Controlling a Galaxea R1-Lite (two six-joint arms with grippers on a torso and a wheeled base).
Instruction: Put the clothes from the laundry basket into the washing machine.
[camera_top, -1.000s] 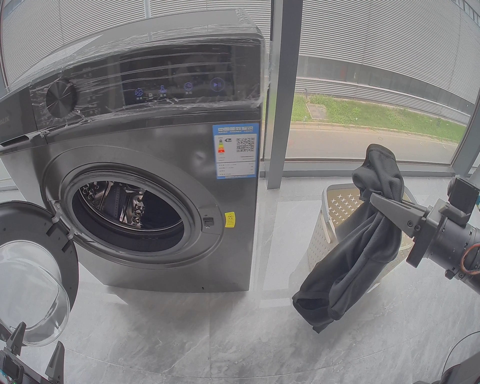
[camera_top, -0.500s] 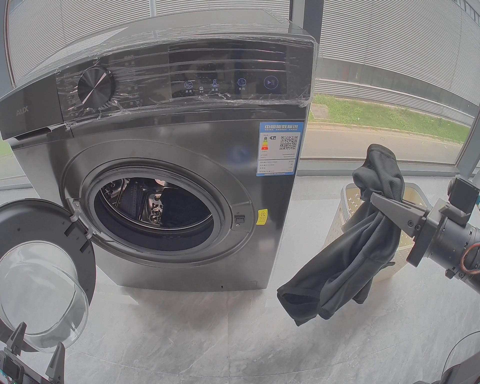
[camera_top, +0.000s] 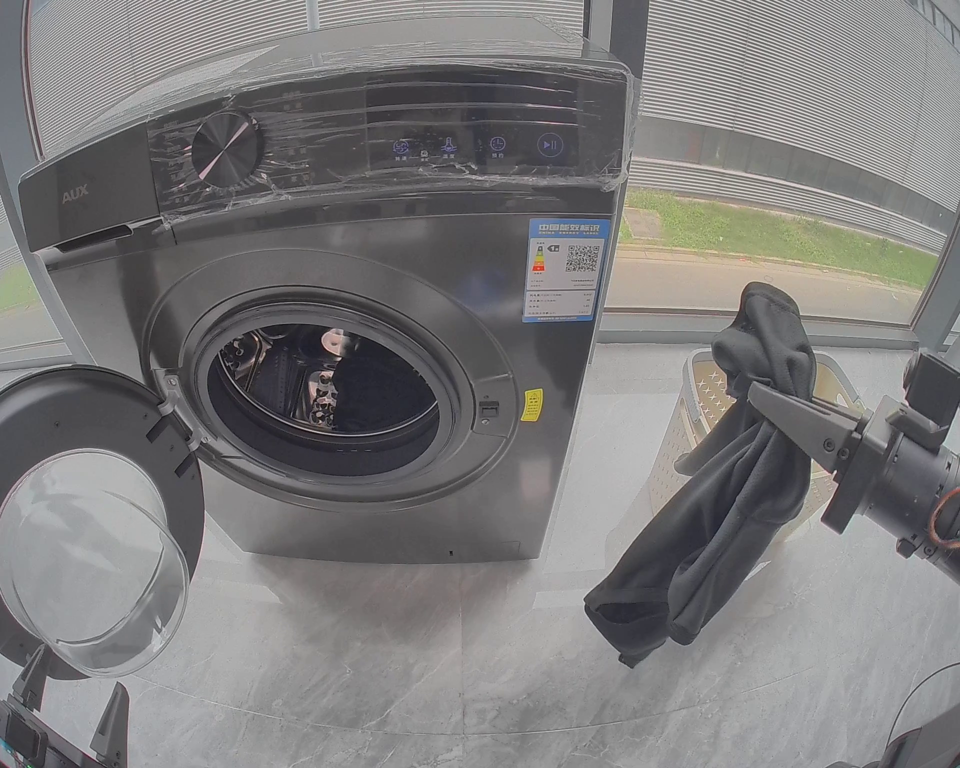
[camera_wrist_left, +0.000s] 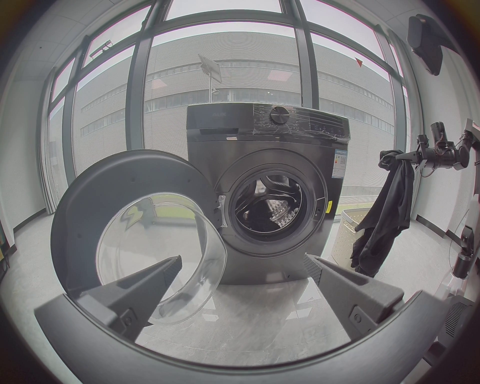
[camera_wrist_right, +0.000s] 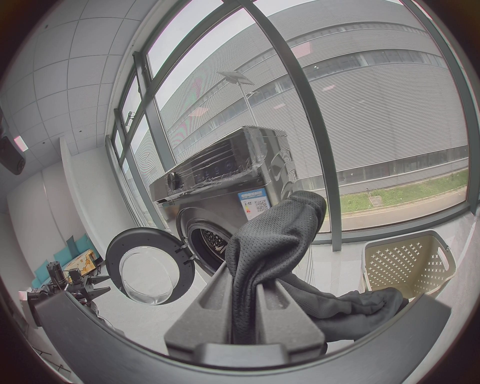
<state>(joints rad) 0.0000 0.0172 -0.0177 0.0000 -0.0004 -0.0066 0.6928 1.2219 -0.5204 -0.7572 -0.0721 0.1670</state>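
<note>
1. The dark garment (camera_top: 720, 500) is clamped tightly between the fingers of the right claw (camera_top: 762, 397). A short end stands up above the claw, and the long part hangs down below it, in the air.
2. The laundry basket (camera_top: 700, 410) stands on the floor, below and just behind this claw, partly covered by the hanging cloth.
3. The washing machine (camera_top: 400, 240) is to the left of this claw, well apart. Its door (camera_top: 90, 520) is swung wide open. Inside the drum (camera_top: 300, 370) lies something dark (camera_top: 380, 390), it seems cloth.
4. The left claw (camera_wrist_left: 242, 260) is spread wide and grips nothing. The open door is just in front of it.
5. The right wrist view looks into the basket and shows its perforated inner walls. The left wrist view shows the garment from the side, hanging beside the basket.
</note>
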